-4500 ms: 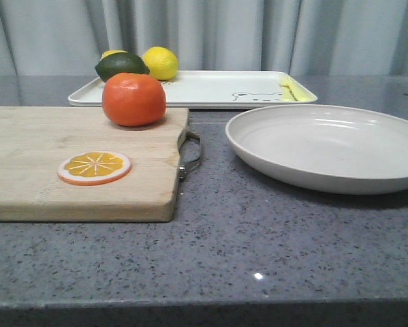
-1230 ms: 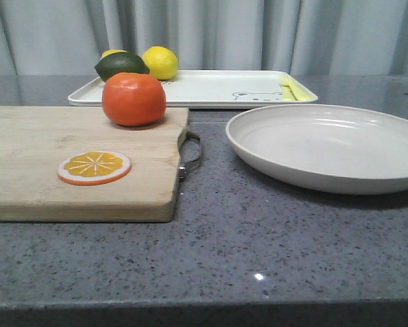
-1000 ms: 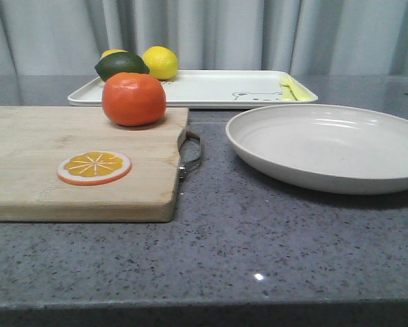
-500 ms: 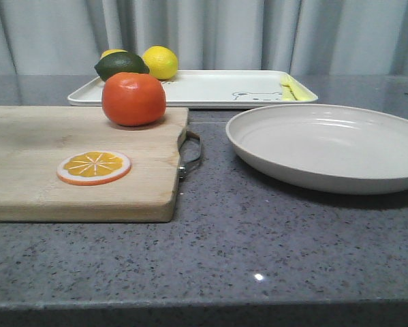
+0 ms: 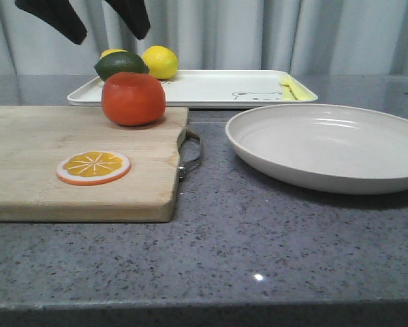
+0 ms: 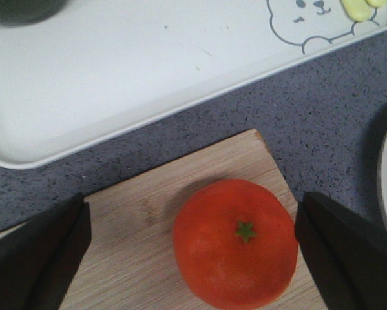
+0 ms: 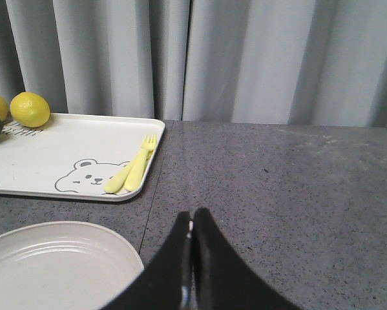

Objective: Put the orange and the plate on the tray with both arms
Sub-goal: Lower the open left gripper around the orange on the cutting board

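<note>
The orange (image 5: 133, 99) sits on the far right part of the wooden cutting board (image 5: 40, 170); the left wrist view shows it from above (image 6: 235, 241). My left gripper (image 5: 105, 19) hangs open well above it, its black fingers (image 6: 31, 258) spread wide on either side. The plate (image 5: 330, 145) lies on the counter at the right; its rim shows in the right wrist view (image 7: 57, 258). The white tray (image 5: 204, 88) with the bear face stands behind (image 6: 135, 71) (image 7: 64, 158). My right gripper (image 7: 192, 226) is shut and empty, well above the counter; it is out of the front view.
A lemon (image 5: 161, 63), a dark green lime (image 5: 121, 65) and a second yellow fruit sit at the tray's left end. A yellow fork (image 7: 135, 169) lies at its right end. An orange slice disc (image 5: 94, 167) lies on the board. Grey curtains hang behind.
My left gripper's open fingers have come into the front view at the top left, above the orange. Nothing on the table has moved.
</note>
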`<control>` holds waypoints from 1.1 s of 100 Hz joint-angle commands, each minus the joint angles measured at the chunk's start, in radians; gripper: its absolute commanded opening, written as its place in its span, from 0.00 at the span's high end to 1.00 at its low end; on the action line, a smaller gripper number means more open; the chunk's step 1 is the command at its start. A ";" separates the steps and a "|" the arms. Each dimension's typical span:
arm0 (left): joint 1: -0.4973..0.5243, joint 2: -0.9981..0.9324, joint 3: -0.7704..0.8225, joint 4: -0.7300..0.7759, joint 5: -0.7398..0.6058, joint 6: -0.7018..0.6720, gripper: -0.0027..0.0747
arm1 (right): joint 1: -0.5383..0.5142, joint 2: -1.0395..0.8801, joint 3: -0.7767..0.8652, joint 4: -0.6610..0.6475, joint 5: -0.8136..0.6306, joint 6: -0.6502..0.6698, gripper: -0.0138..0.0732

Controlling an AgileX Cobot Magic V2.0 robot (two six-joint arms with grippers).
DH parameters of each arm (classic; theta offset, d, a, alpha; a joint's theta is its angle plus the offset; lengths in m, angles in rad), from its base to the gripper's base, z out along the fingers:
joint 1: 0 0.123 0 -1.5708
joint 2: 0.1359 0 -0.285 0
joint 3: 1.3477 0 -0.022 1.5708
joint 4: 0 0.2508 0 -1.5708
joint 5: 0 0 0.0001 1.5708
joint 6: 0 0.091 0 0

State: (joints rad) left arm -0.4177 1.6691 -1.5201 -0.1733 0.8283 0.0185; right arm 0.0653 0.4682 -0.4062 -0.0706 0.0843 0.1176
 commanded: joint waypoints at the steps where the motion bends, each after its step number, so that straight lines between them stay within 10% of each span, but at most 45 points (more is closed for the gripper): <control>1: -0.017 0.007 -0.072 -0.016 0.000 -0.003 0.17 | 0.001 0.014 -0.036 -0.002 -0.075 -0.002 0.91; 110: -0.029 0.119 -0.122 -0.091 0.121 -0.003 0.18 | 0.001 0.014 -0.036 -0.002 -0.075 -0.002 0.91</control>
State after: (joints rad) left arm -0.4383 1.8388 -1.6103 -0.2396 0.9727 0.0185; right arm 0.0653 0.4682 -0.4062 -0.0706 0.0850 0.1176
